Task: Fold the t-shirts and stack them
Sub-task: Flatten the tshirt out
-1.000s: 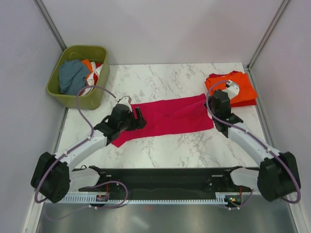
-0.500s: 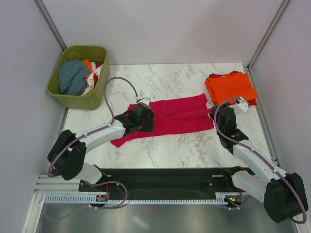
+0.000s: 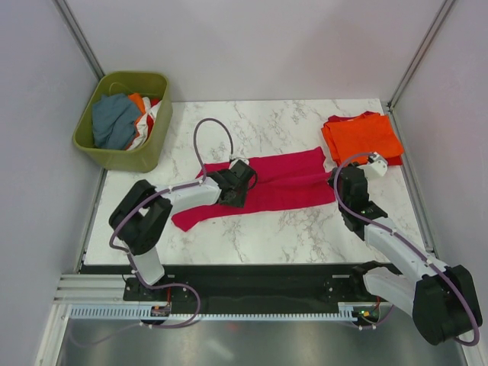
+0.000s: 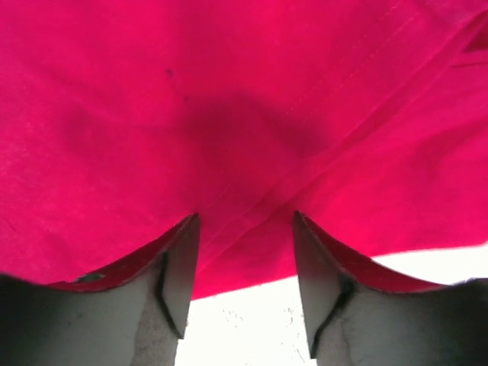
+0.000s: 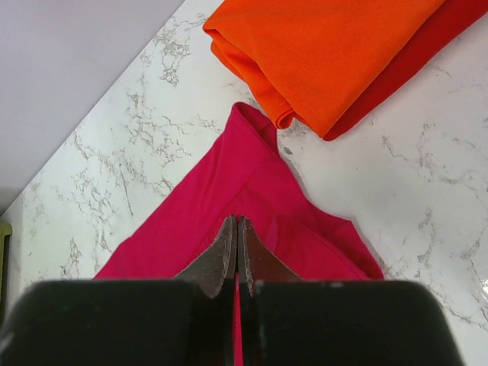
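A magenta-pink t-shirt (image 3: 286, 179) lies folded into a long strip across the middle of the marble table (image 3: 267, 229). My left gripper (image 3: 245, 181) sits over the strip's left part. In the left wrist view the left gripper (image 4: 244, 219) is open, with its fingertips (image 4: 187, 236) on the shirt (image 4: 229, 91) just inside its near edge. My right gripper (image 3: 338, 180) is at the strip's right end. In the right wrist view the right gripper (image 5: 237, 223) is shut on a fold of the magenta shirt (image 5: 252, 168). A folded orange t-shirt (image 5: 328, 53) lies on a red one (image 5: 427, 38) just beyond.
The folded orange and red stack (image 3: 362, 137) is at the back right corner, close to the right arm. An olive-green basket (image 3: 114, 156) with blue, orange and white cloth stands off the table's back left corner. Grey walls close in both sides.
My left arm has shifted slightly right over the left part of the magenta shirt, and its jaws have narrowed. The right gripper drew slightly nearer and stays shut on the cloth.
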Robot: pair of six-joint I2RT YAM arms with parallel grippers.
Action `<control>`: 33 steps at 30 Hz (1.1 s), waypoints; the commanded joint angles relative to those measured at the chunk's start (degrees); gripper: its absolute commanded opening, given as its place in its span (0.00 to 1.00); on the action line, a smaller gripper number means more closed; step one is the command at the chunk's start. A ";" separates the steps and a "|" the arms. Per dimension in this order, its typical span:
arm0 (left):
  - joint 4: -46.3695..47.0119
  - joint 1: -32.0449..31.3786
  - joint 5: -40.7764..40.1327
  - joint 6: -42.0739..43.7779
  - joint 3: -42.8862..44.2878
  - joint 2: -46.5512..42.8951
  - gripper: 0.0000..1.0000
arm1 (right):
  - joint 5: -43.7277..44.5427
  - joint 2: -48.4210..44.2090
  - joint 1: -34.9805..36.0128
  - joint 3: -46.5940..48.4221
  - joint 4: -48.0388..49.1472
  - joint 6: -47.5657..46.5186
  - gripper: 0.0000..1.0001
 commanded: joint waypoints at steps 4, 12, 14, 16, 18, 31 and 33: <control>-6.21 -0.46 -8.22 -0.03 6.61 4.50 0.25 | 1.57 0.14 -0.07 1.11 1.33 0.66 0.00; -7.63 2.70 -6.05 -1.53 7.32 -1.03 0.02 | 2.89 -0.64 -0.15 1.11 0.54 0.22 0.00; -7.89 3.32 -3.41 -1.27 7.84 -2.62 0.08 | 4.03 -0.82 -0.07 1.20 -0.25 0.13 0.00; -8.33 3.32 -2.18 -1.09 8.28 -3.06 0.19 | 4.99 -1.09 -0.07 1.37 -0.95 0.05 0.00; -8.77 3.32 -2.09 -1.53 8.29 -2.80 0.27 | 5.26 -1.52 -0.07 1.64 -1.39 0.05 0.00; -9.12 3.32 -2.35 -0.12 11.62 3.96 0.35 | 5.44 -1.52 -0.15 1.99 -2.10 -0.04 0.00; -9.12 3.32 -1.92 -0.04 11.98 4.75 0.33 | 5.44 -1.44 -0.16 1.90 -2.19 0.05 0.00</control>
